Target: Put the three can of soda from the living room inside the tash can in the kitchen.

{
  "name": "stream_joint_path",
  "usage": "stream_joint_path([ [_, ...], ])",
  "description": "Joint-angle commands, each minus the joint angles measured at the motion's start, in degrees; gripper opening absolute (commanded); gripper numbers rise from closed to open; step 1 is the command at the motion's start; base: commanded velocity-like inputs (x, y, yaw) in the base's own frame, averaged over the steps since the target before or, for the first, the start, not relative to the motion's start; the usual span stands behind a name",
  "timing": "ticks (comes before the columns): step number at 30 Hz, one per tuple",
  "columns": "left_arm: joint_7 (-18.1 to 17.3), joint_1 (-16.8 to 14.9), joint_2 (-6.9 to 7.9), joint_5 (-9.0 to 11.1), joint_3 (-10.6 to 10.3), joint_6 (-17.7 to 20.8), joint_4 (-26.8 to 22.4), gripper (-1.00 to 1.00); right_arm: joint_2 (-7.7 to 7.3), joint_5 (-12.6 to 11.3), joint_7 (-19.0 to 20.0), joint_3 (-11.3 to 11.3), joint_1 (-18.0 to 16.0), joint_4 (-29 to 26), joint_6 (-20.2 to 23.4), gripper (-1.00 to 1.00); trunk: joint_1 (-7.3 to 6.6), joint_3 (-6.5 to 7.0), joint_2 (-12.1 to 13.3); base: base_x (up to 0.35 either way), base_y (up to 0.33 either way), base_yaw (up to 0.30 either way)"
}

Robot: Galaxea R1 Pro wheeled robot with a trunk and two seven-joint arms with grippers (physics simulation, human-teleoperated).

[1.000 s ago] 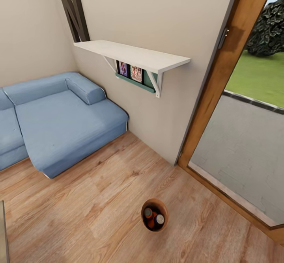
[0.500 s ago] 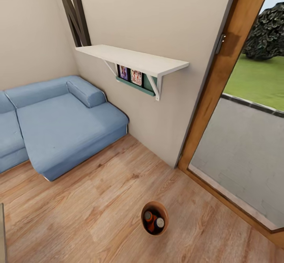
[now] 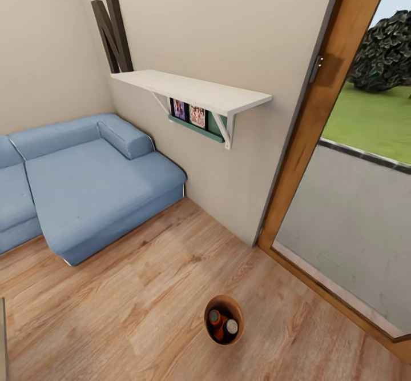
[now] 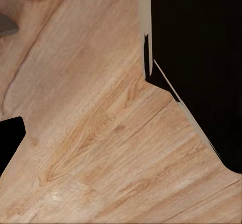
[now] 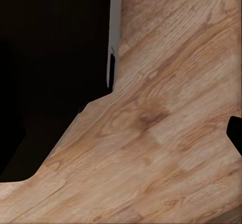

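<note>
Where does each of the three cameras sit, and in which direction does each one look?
Head view: on the robot's head, looking down at the blue sofa, white shelf, glass door and the tash can with cans inside.
Left wrist view: near the left gripper, facing the wood floor; a dark robot part shows.
Right wrist view: near the right gripper, the same.
All share the wood floor.

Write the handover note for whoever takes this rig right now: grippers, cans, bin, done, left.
Grippers: the wrist views look down at the wood floor; neither shows whether its fingers are open or shut.
Trash can: stands on the living-room floor between the blue sofa and the glass door.
Cans: an orange can and a dark can sit inside; a third cannot be made out.
Left: confirm the third can; the bin is not in the kitchen.
</note>
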Motion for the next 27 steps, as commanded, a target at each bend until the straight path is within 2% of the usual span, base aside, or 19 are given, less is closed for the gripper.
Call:
stream_joint_path([
  [1, 0.09, -0.02, 0.0, 0.05, 0.01, 0.02, -0.04, 1.0, -0.09, -0.03, -0.09, -0.06, 0.0, -0.24, 0.11, 1.0, 0.0, 0.01, 0.0, 0.0, 0.0, 0.0],
  [6, 0.46, -0.14, 0.01, 0.17, 0.21, 0.23, -0.05, 1.0, 0.04, -0.08, -1.66, -0.12, 0.0, -1.1, 0.26, 1.0, 0.0, 0.05, 0.0, 0.0, 0.0, 0.0],
  [9, 0.48, -0.19, -0.02, 0.05, 0.31, 0.28, -0.17, 1.0, 0.22, -0.09, -5.95, -0.12, 0.0, -1.4, 0.29, 1.0, 0.0, 0.06, 0.0, 0.0, 0.0, 0.0],
  [10, 0.5, -0.22, -0.03, 0.05, 0.33, 0.27, -0.24, 1.0, 0.31, -0.12, -8.92, -0.1, 0.0, -1.48, 0.3, 1.0, 0.0, 0.06, 0.0, 0.0, 0.0, 0.0],
  [16, 0.48, -0.3, -0.07, 0.04, 0.36, 0.19, -0.39, 1.0, 0.35, -0.09, -17.27, 0.02, 0.0, -1.52, 0.25, 1.0, 0.0, 0.06, 0.0, 0.0, 0.0, 0.0],
  [23, 0.63, -0.38, -0.03, 0.28, 0.48, 0.27, -0.37, 1.0, 0.06, -0.09, -18.68, -0.02, -0.02, -1.47, 0.32, 1.0, 0.0, 0.07, 0.0, 0.0, 0.0, 0.0],
  [24, 0.72, -0.52, 0.03, 1.17, 0.57, 0.48, -0.32, 1.0, -0.02, -0.15, -18.69, -0.02, -0.05, -1.42, 0.38, 1.0, 0.0, 0.07, 0.0, 0.0, 0.0, 0.0],
  [27, 0.33, -0.77, 0.39, 6.69, 0.64, 2.68, -0.28, 1.0, -0.1, -0.21, -18.7, -0.03, -0.07, -1.1, 0.47, 1.0, 0.0, 0.07, 0.0, 0.0, 0.0, 0.0],
])
